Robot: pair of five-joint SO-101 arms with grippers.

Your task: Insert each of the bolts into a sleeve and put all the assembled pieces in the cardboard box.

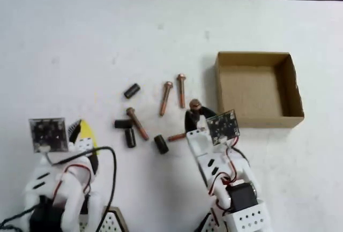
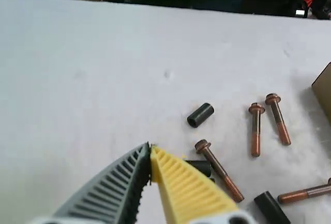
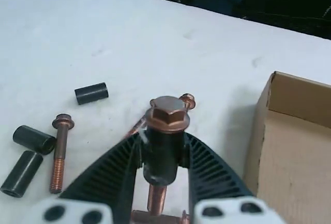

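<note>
My right gripper (image 3: 162,142) is shut on an assembled piece (image 3: 164,149), a black sleeve with a copper bolt through it, held upright. In the high view this gripper (image 1: 194,113) sits just left of the open cardboard box (image 1: 293,90), which holds nothing. Loose copper bolts (image 1: 166,97) (image 1: 181,90) (image 1: 138,123) (image 1: 176,136) and black sleeves (image 1: 132,90) (image 1: 122,124) (image 1: 130,137) (image 1: 161,144) lie scattered on the white table. My left gripper (image 2: 150,150), with one grey and one yellow finger, is shut on nothing and hovers near the table's front left (image 1: 81,130).
The box wall (image 3: 269,131) rises close beside my right gripper. Cables trail from the left arm (image 1: 110,173) near the table's front edge. Dark clutter lines the table's far edge. White table stretches behind and left of the parts.
</note>
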